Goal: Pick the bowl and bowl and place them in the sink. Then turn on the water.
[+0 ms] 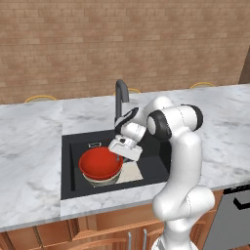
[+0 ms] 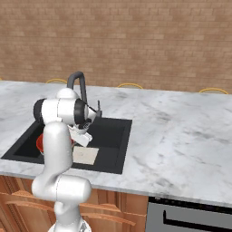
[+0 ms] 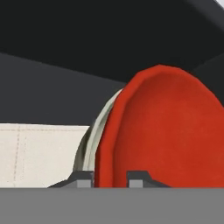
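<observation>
1. Two bowls sit nested in the sink (image 1: 71, 161): the red bowl (image 1: 100, 162) rests inside the cream bowl (image 1: 102, 179), whose pale rim shows just beneath the red one at the front.
2. Nearest the base in the left base view, the marble surface (image 1: 34, 166) runs along the front edge, with wooden cabinet fronts (image 1: 97, 234) below it.
3. At the right of the bowls, the gripper (image 1: 119, 155) is down in the basin at the red bowl's right rim. In the hand view the two finger tips (image 3: 83, 179) stand on either side of the red rim, close together, so the gripper is clamped on the red bowl's wall.
4. Beside the bowls on the sink floor lies a pale square mat (image 1: 131, 172), partly under the cream bowl; in the hand view it shows as a cream panel with stitched lines to the left of the bowls.
5. Behind the bowls, at the back rim of the sink, the black curved faucet (image 1: 120, 95) rises upright, its spout arching forward over the basin. In the right base view a small side lever (image 2: 98, 112) stands by its base.
6. Farther back, the surface carries on to a brick wall (image 1: 122, 44), and the yellow tops of chair backs (image 1: 41, 98) peek over the far edge.
</observation>
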Robot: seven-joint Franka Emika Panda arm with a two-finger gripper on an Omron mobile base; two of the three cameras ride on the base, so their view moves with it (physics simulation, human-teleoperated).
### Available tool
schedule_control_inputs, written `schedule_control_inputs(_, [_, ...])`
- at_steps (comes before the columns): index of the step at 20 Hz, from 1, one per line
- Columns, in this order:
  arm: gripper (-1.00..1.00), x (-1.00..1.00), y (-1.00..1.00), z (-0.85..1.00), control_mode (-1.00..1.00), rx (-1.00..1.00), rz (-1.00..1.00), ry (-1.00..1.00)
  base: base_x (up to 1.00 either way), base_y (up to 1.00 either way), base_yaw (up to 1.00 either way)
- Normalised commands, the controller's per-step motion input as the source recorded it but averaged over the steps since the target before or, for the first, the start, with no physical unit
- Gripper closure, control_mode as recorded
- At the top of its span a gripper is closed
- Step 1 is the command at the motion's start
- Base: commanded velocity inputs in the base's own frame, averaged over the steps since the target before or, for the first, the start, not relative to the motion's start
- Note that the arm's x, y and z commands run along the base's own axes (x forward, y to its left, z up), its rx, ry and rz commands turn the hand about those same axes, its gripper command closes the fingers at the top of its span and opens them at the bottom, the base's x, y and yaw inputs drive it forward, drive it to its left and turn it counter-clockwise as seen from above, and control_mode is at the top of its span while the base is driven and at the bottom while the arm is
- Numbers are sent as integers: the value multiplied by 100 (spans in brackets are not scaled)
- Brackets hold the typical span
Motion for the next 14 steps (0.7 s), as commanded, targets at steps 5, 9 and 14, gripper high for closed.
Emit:
schedule_control_inputs(5, [100, 0, 0, -4, -100, 0, 6, 1, 0, 0, 0])
schedule_control_inputs(9, [100, 0, 0, 0, -100, 0, 1, 0, 0, 0, 0])
schedule_control_inputs(14, [-100, 0, 0, 0, -100, 0, 0, 0, 0, 0, 0])
